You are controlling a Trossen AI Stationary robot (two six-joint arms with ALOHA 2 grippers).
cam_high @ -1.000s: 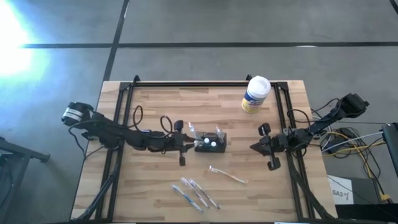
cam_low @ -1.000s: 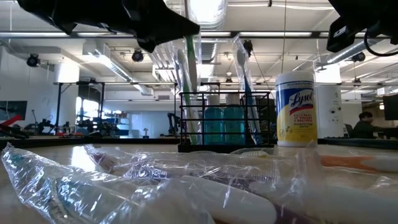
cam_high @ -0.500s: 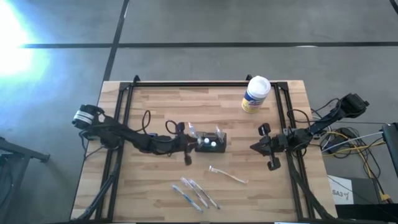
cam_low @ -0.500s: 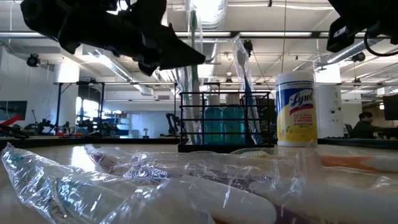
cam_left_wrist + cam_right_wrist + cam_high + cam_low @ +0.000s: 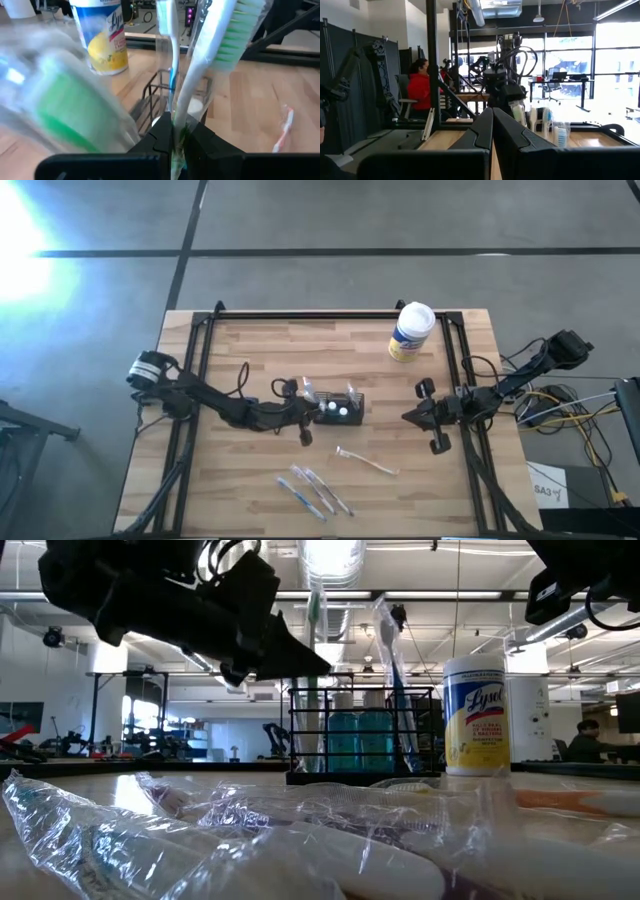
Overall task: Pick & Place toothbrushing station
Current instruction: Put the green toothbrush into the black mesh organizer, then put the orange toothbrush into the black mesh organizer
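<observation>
- Handling: the toothbrushing station (image 5: 338,409) is judged light and rigid, a thin wire frame that would tip or slide if pushed from one side; the brushes standing in it raise its balance point and could rattle or fall out under a jolt.
- Hold: the top rim or an end wall of the frame is judged the best place to be gripped, low enough that the holder stays upright; the wire offers narrow, hard edges, so slipping between smooth pads is thought possible.
- Appearance: a small black box of open wire sides is seen in the low view, with the two white round caps of bottles standing in it in the high view; wrapped toothbrushes stand upright in it, one with green bristles (image 5: 239,37).
- Position: the holder stands near the middle of the wooden table (image 5: 250,480), well apart from the white-and-yellow wipes canister (image 5: 410,332) at the far edge; loose wrapped brushes (image 5: 312,490) lie nearer the front edge.
- Left gripper (image 5: 305,416): held just beside the holder's left end, fingers pressed together on the wrapped shaft of the green-bristled toothbrush, which reaches down toward the holder.
- Right gripper (image 5: 410,417): parked at the table's right side, well apart from the holder, fingers together on nothing.
</observation>
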